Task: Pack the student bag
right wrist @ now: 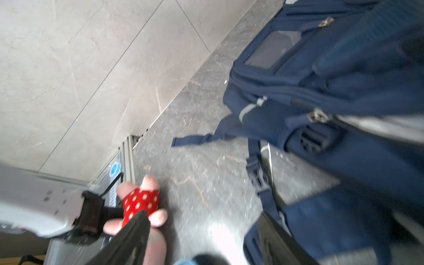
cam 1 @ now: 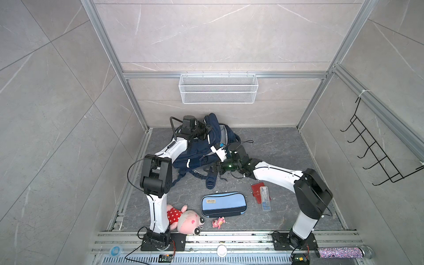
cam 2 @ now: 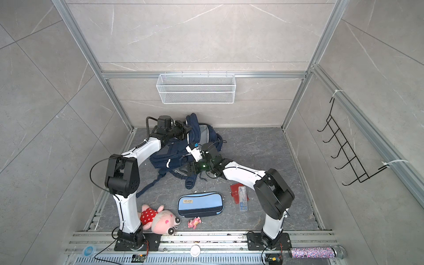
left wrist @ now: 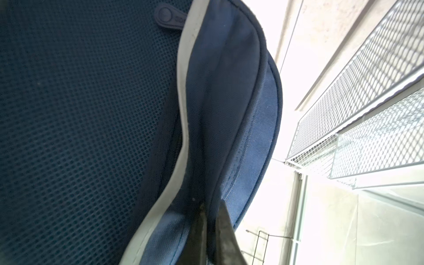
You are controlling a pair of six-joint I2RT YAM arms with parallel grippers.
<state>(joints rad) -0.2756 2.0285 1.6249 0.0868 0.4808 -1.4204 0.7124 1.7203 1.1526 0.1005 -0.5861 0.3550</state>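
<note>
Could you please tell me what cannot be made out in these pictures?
Student bag interior: both top views, flap and right arm cover most of the opening.
Pencil case label: top views, too small to read.
Clear box contents: top views, too small.
Whether the right pincer touches the bag's straps: right wrist view blurred, top views partly blocked by the gripper.

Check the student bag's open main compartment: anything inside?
Through the opening of the student bag only pale grey lining shows. No packed item visible; the deeper part is hidden by the bag's own fabric.
</note>
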